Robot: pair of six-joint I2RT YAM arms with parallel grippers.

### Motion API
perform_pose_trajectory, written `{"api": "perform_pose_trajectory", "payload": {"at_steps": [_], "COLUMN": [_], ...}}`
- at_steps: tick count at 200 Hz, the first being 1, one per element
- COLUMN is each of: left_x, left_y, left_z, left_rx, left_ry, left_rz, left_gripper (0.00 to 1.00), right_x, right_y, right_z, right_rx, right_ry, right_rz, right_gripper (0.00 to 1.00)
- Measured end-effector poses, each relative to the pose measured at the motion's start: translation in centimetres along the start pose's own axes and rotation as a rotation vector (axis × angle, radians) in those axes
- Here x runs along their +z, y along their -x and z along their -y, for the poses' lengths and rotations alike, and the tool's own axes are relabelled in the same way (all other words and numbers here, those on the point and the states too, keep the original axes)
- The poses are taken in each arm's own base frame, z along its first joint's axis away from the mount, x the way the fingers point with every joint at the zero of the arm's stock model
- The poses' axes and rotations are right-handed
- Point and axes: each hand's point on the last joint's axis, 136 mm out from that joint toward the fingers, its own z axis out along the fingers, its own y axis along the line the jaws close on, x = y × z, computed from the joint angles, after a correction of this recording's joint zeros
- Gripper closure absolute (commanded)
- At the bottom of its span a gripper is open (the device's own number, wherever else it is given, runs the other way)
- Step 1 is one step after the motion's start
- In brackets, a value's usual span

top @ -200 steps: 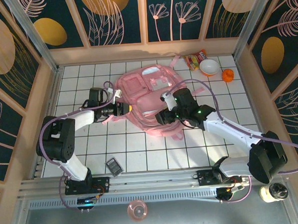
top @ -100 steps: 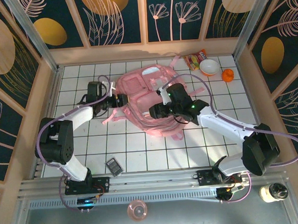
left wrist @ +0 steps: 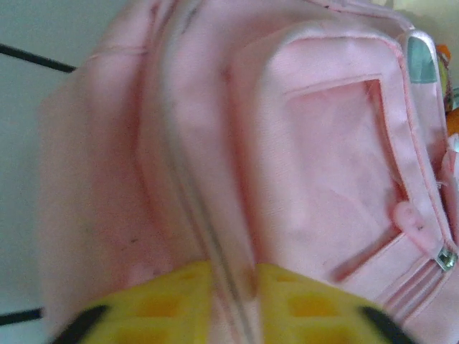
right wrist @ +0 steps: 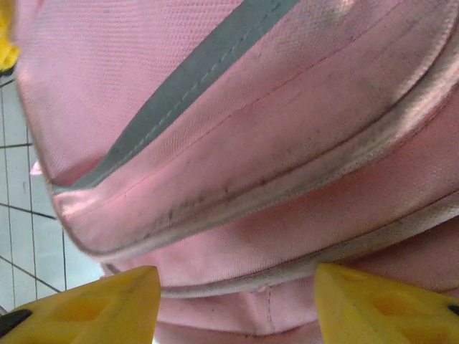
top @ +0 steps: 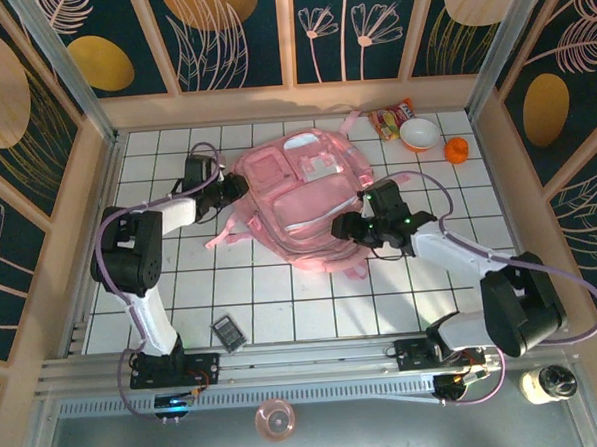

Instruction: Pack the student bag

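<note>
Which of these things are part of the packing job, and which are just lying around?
In the job:
pink backpack

Lying about, perhaps to pack later:
snack packet
white bowl
orange cap
small dark gadget
pink dish

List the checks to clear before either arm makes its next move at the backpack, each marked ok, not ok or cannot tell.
1. Left gripper closed on a ridge of the student bag: ok.
2. Right gripper open, facing the bag's side: ok.
3. Main compartment unzipped: cannot tell.
4. Bag lying flat on the table: ok.
5. Bowl and snack packet packed: not ok, both lie on the table beyond the bag.
</note>
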Motion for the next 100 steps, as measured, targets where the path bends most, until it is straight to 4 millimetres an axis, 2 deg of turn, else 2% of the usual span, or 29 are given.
{"api": "perform_pose_trajectory", "payload": {"at_steps": [13, 25, 36, 57, 66, 77, 84, 100], "left_x": [-1.1, -2.2, -3.0, -4.3, -4.8, -5.4, -6.0, -7.7], "left_y": [-1.6, -3.7, -5.9, -9.9, -10.9, -11.3, -10.9, -8.4], "left_z": [-0.7, -1.0, -1.3, -0.5, 0.3, 1.4, 2.2, 3.8], "left_rx": [-0.045, -0.082, -0.115, -0.157, -0.161, -0.152, -0.133, -0.05], "left_ry": [0.005, 0.007, 0.015, 0.001, -0.015, -0.036, -0.048, -0.052], "left_rz": [0.0, -0.012, -0.036, -0.075, -0.084, -0.081, -0.06, 0.026], "left_gripper": [1.0, 1.0, 1.0, 0.98, 0.89, 0.68, 0.55, 0.39], "right_x": [0.8, 1.4, 1.8, 2.2, 2.3, 2.1, 1.8, 1.0], "right_y": [0.5, 1.6, 3.0, 6.4, 7.9, 9.4, 10.2, 11.1], "right_z": [1.2, 1.8, 2.1, 2.2, 2.3, 2.3, 2.1, 1.4], "right_rx": [0.006, 0.005, -0.006, -0.044, -0.062, -0.081, -0.095, -0.127], "right_ry": [-0.022, -0.036, -0.04, -0.032, -0.031, -0.031, -0.029, -0.014], "right_rz": [-0.013, -0.017, -0.007, 0.038, 0.061, 0.086, 0.102, 0.134], "right_gripper": [0.42, 0.42, 0.42, 0.42, 0.42, 0.42, 0.42, 0.42]}}
